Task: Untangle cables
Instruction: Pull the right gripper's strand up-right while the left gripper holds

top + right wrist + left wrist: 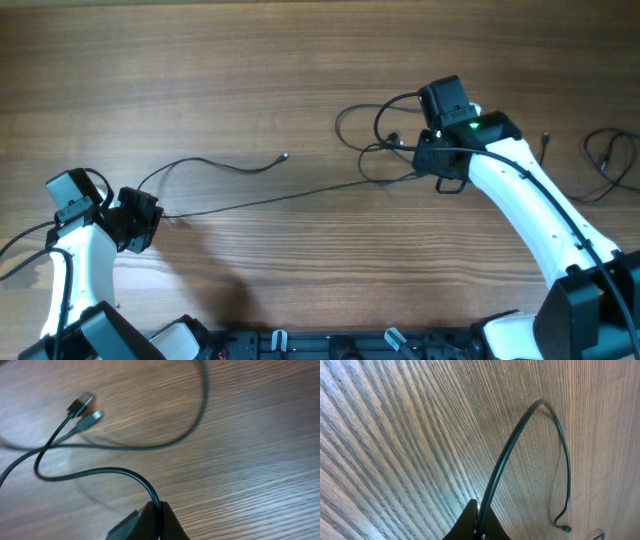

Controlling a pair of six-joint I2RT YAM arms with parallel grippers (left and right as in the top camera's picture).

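One thin dark cable [290, 197] is stretched across the wooden table between my two grippers. My left gripper [155, 218] is shut on its left part. From the jaws [479, 510] the cable [510, 445] arcs up and curls down to a small plug tip [565, 529]. In the overhead view that free end [285, 156] lies to the upper right. My right gripper [432, 172] is shut on a cable beside a loose tangle of loops [375, 140]. In the right wrist view the gripper [158, 507] pinches the cable [100, 472], and two silvery plugs [80, 404] lie at the upper left.
Another loose dark cable [605, 165] lies curled near the right edge of the table. The arms' own thicker black cables run along the left arm [30, 245] and the right arm [540, 200]. The arm bases stand at the front edge.
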